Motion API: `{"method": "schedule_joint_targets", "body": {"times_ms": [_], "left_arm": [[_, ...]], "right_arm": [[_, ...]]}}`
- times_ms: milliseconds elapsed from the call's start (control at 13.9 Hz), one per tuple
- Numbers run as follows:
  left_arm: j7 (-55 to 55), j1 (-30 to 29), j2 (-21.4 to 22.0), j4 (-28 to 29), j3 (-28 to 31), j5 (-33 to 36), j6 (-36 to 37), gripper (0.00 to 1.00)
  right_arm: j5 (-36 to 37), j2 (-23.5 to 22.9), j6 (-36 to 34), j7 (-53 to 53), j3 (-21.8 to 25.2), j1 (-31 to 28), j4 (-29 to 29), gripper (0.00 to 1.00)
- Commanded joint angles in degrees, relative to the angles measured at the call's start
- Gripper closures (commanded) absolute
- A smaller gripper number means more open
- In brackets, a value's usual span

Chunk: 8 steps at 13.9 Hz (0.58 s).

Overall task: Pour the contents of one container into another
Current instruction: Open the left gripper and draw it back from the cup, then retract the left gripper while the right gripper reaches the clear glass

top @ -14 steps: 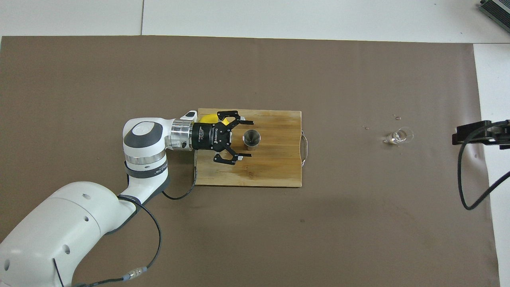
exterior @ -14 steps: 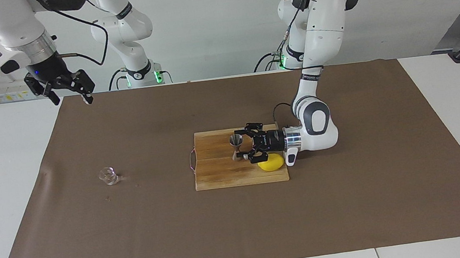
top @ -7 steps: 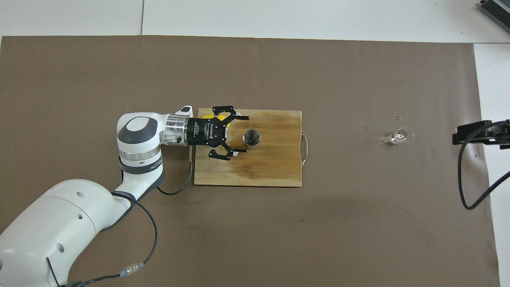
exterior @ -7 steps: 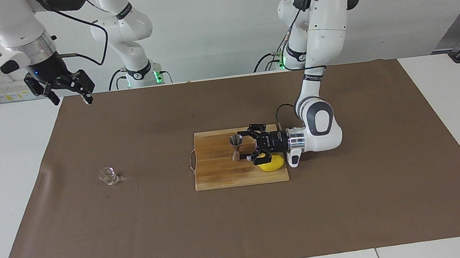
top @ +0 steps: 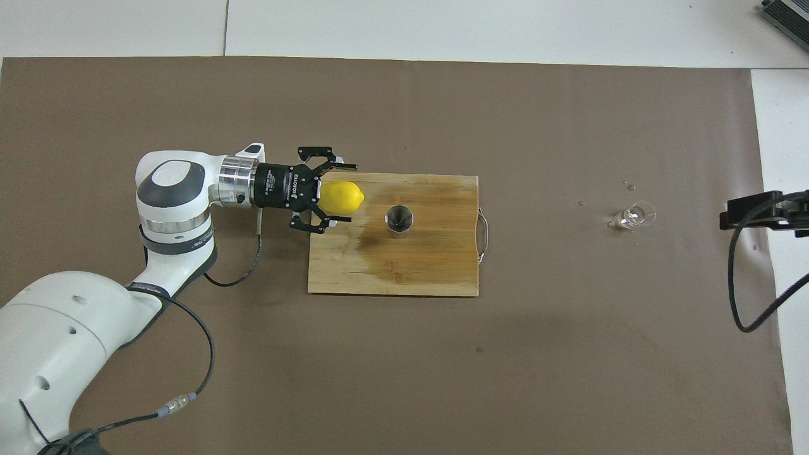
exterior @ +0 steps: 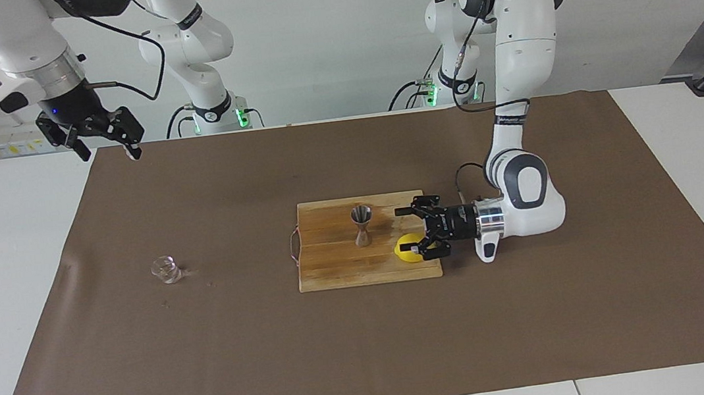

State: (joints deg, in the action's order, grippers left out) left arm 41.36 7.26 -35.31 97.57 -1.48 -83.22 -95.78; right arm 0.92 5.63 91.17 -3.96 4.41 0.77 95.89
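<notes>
brown mat: jigger (exterior: 362, 224) upright on board, apart from open left hand (exterior: 406, 232).

Table (exterior: 15, 262) bears brown mat (exterior: 210, 346), board (exterior: 334, 272), cup (exterior: 166, 269).

lemon (top: 341, 196) on wood board (top: 430, 265)

Jigger (exterior: 362, 225) and lemon (top: 341, 196) on board (top: 436, 272)
</notes>
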Motion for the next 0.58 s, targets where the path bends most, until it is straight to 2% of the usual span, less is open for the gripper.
{"method": "schedule_joint_targets", "body": {"times_ms": [0, 144, 217, 289, 433, 505], "left_arm": [[1.9, -3.4, -1.3, -7.2, -0.4, 9.6, 1.7, 0.0], [2.2, -4.7, -0.9, -11.2, 0.0, 17.5, 3.4, 0.0], [2.2, -5.1, -0.7, -13.3, 0.2, 21.3, 5.1, 0.0], [2.2, -5.5, -0.5, -14.8, 0.2, 24.7, 7.3, 0.0], [1.9, -5.7, -0.5, -18.4, 1.6, 30.5, 10.9, 0.0], [1.8, -5.6, -0.5, -19.8, 2.5, 32.4, 12.7, 0.0]], "right_arm": [[-1.4, 1.8, 0.2, 1.1, 0.5, -1.2, 1.2, 0.0], [-1.4, 1.8, 1.8, 4.4, 0.2, -1.4, 2.0, 0.0], [-1.4, 1.9, 3.9, 12.3, 0.2, -1.5, 3.5, 0.0], [-1.5, 3.1, 6.8, 22.2, 0.3, -1.6, 6.9, 0.0], [-3.0, 6.0, 14.5, 32.8, 1.5, -2.4, 14.5, 0.0], [-6.9, 6.5, 17.0, 37.7, 3.2, -2.4, 17.2, 0.0]]}}
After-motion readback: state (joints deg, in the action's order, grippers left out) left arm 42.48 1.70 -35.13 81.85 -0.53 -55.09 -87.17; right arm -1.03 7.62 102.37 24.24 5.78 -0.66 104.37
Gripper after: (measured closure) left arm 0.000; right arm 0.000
